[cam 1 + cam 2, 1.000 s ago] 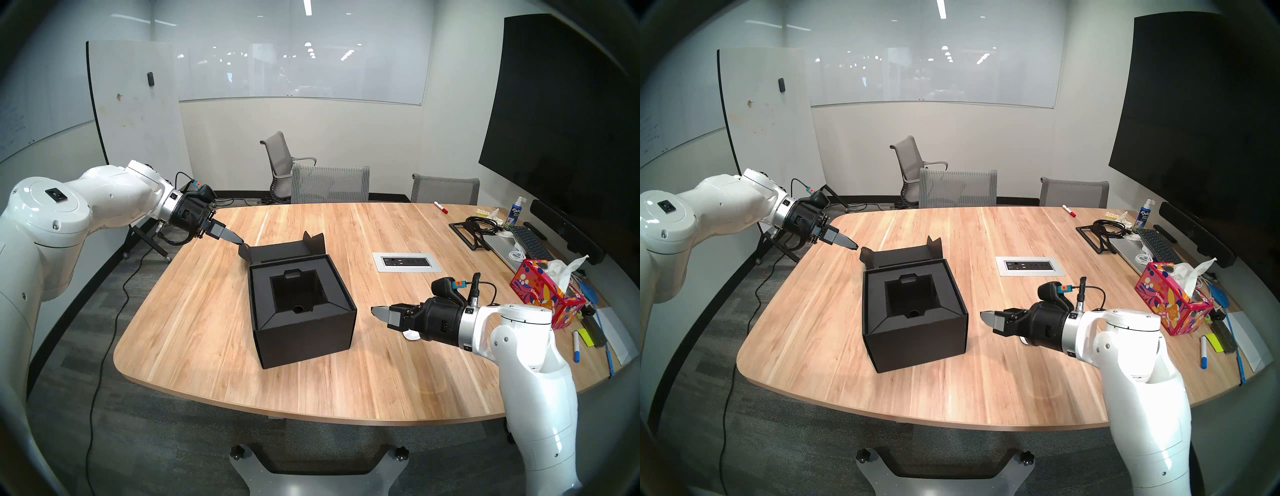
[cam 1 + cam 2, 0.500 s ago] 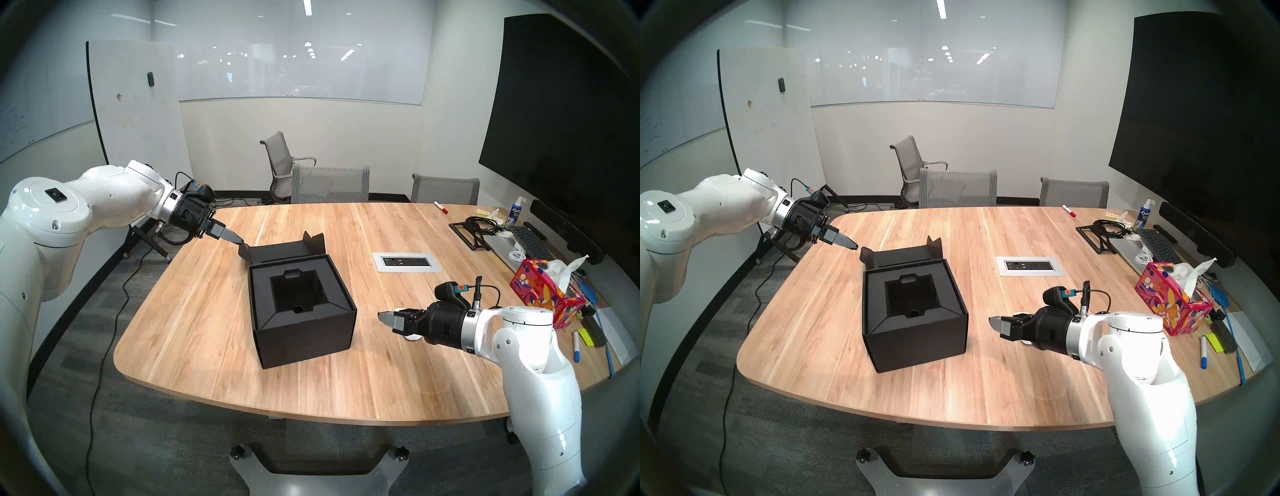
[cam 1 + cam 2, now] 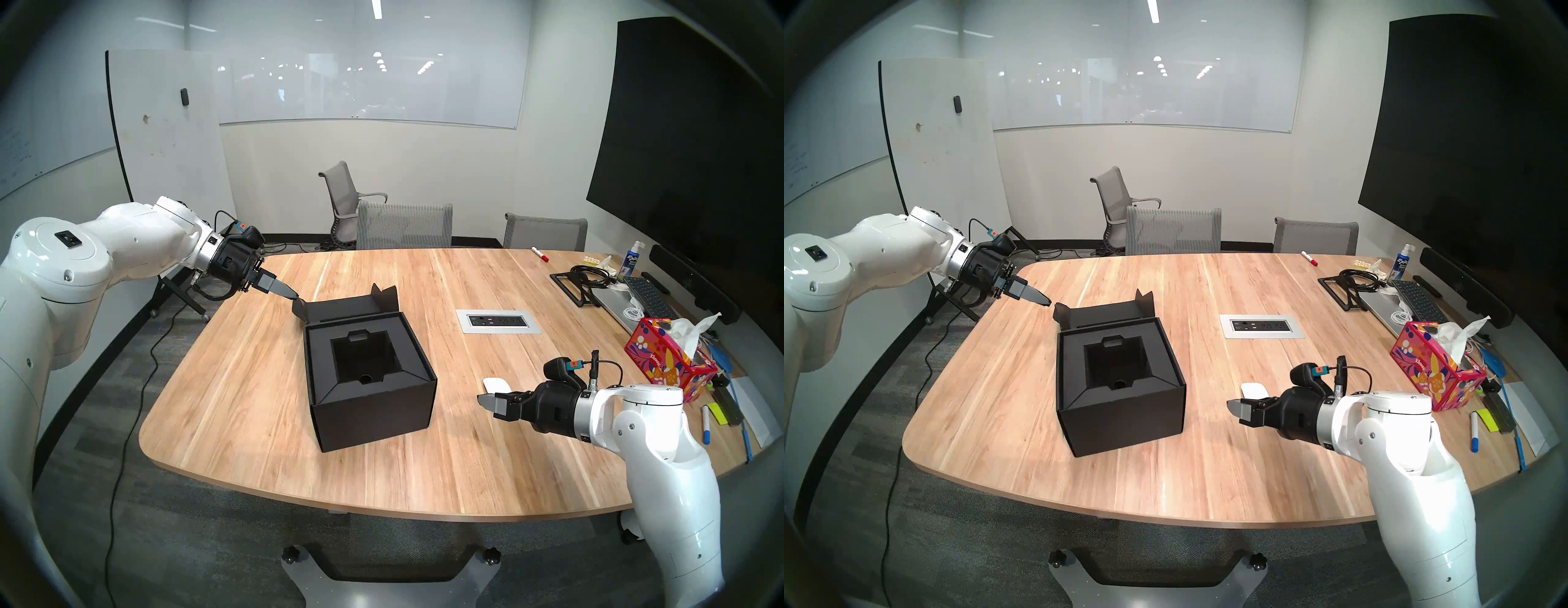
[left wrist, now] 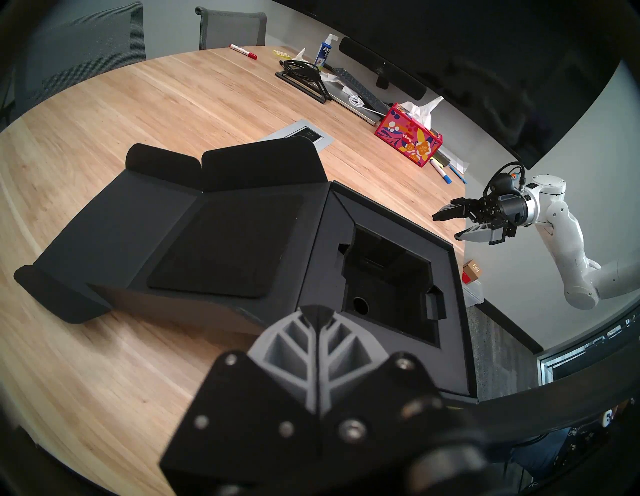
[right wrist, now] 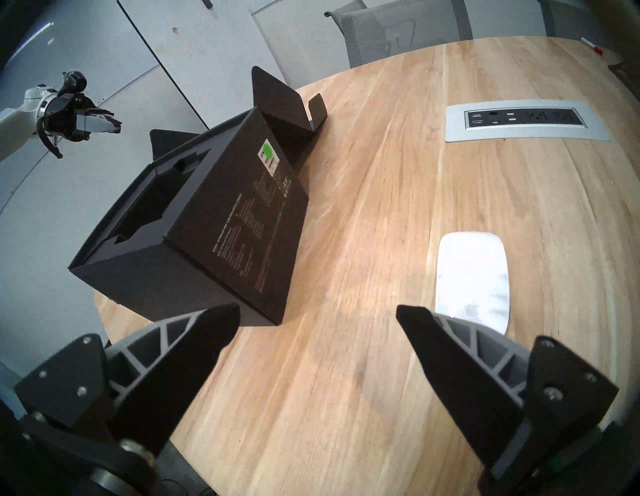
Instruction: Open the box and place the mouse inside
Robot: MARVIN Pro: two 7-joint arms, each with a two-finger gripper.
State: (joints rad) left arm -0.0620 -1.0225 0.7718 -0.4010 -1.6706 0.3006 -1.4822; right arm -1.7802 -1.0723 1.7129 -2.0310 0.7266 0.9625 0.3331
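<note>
Two grippers show in the head views, one at each side of the frame. The left gripper (image 3: 295,296), at centre left, has its fingers pressed together; in the left wrist view the closed tips sit just at the edge of the lid's side flap, and whether they pinch the flap or only touch it cannot be told. The black cardboard box (image 3: 373,407) stands open at the middle of the wooden table (image 3: 254,382), its lid (image 4: 207,242) folded back toward the far side and its black recessed insert (image 3: 365,356) exposed and empty.

The right gripper (image 3: 483,398), at lower right of the head views, hangs above the tabletop with its jaws spread wide and nothing between them; the right wrist view shows bare wood between its two fingers (image 5: 194,350). The white mouse (image 3: 497,385) lies flat on the table to the right of the box and apart from it, just beyond the right gripper's tips. In the right wrist view the mouse (image 5: 472,277) sits at centre right, partly behind the right-hand finger, outside the gap between the fingers.

A red floral tissue box (image 3: 666,361) stands at the right edge of the head view, and a grey power outlet panel (image 3: 498,321) is set into the table right of centre, beyond the mouse.
</note>
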